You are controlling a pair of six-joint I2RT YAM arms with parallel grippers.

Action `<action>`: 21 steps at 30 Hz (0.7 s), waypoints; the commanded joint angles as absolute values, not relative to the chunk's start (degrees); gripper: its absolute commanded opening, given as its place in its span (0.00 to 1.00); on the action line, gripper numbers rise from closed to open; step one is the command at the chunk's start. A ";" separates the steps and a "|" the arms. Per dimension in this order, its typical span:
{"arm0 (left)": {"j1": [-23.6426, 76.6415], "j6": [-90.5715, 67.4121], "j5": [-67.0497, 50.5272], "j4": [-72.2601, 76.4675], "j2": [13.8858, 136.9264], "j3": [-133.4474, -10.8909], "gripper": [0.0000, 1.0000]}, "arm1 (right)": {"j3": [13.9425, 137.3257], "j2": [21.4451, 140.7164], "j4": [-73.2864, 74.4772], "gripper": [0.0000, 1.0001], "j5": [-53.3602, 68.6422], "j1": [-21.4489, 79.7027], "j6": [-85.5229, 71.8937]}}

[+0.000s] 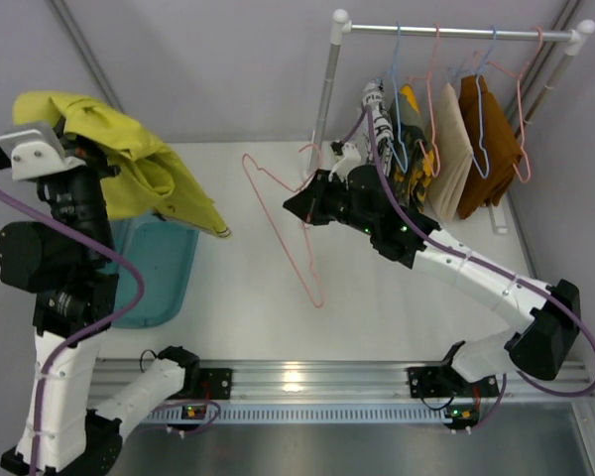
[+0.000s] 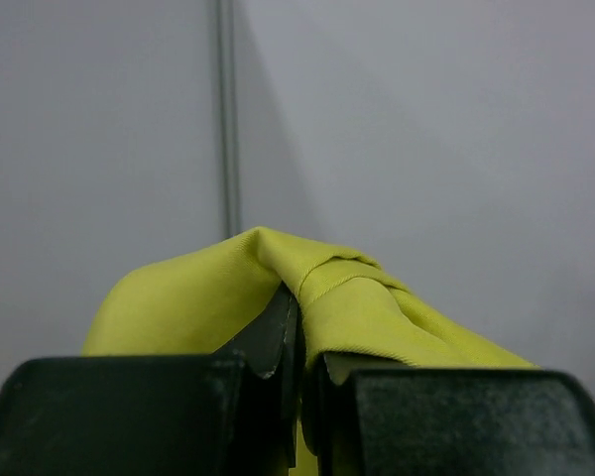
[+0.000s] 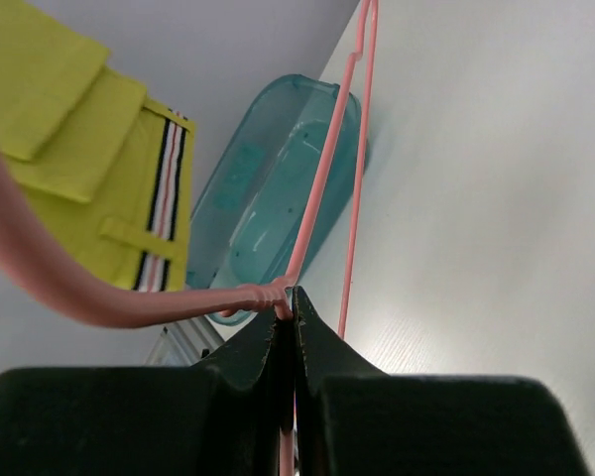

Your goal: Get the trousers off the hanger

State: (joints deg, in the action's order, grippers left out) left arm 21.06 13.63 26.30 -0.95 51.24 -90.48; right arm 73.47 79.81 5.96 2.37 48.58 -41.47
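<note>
Right pincer (image 3: 290, 299) clamped on the pink hanger (image 3: 320, 178) at its twisted neck.

1. Plain chartreuse fabric trousers (image 1: 129, 164): yellow-green throughout; waistband edge striped black, white and red.
2. Thin wire hanger (image 3: 178, 302): pink.
3. Oblong plastic tub (image 1: 169, 273): translucent teal.
4. Hung on the rail: mustard-and-black patterned garment (image 1: 412, 164), beige garment (image 1: 454, 149), rust-brown garment (image 1: 491, 149).
5. Flat tabletop (image 1: 377, 293): white.

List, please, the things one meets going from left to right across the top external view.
trousers → pink hanger → patterned garment → beige garment → brown garment
</note>
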 commanded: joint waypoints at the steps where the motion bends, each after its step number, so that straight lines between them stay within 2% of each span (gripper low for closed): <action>1: 16.62 23.20 30.50 11.25 44.05 -81.96 0.00 | 75.06 76.29 3.78 0.00 1.76 48.52 -39.20; 11: 2.38 25.91 35.68 11.16 25.06 -48.10 0.00 | 74.79 74.36 3.78 0.00 3.78 48.34 -36.65; 16: 2.37 30.14 34.64 19.24 25.92 -35.26 0.00 | 75.67 74.36 4.13 0.00 4.66 48.08 -36.74; 21: 2.29 29.45 29.27 30.48 37.59 -27.86 0.00 | 76.02 73.83 4.74 0.00 4.66 47.99 -36.21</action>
